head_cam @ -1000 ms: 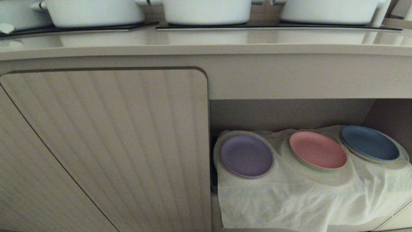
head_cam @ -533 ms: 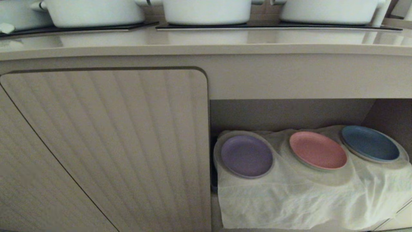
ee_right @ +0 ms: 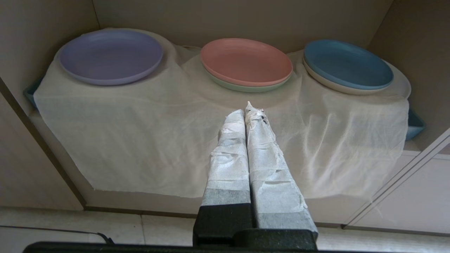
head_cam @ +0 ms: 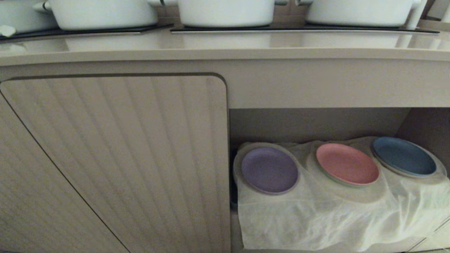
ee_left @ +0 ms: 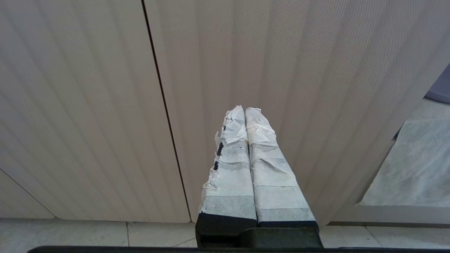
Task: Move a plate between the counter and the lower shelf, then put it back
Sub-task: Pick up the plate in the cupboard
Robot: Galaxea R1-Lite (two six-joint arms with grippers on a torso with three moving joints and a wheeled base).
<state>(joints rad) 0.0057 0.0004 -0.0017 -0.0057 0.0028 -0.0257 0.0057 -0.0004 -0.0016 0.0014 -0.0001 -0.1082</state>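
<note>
The pale lilac plate [head_cam: 269, 170] [ee_right: 110, 56] lies at the left end of the lower shelf [head_cam: 316, 123], on the white cloth [head_cam: 316, 218] [ee_right: 175, 140] that lines it. The beige counter [head_cam: 225, 44] runs above. My right gripper [ee_right: 246, 108] is shut and empty, held in front of the shelf opening, short of the plates and facing the pink one. My left gripper [ee_left: 245, 109] is shut and empty too, facing the ribbed cupboard door [ee_left: 281, 70]. Neither arm shows in the head view.
A salmon-pink plate [head_cam: 347, 163] [ee_right: 246, 61] on a pale green one and a blue plate [head_cam: 404, 156] [ee_right: 347, 63] on a white one share the cloth. White pots [head_cam: 225, 12] stand on black hob panels [head_cam: 302, 28]. The ribbed door [head_cam: 116, 158] closes the cupboard's left half.
</note>
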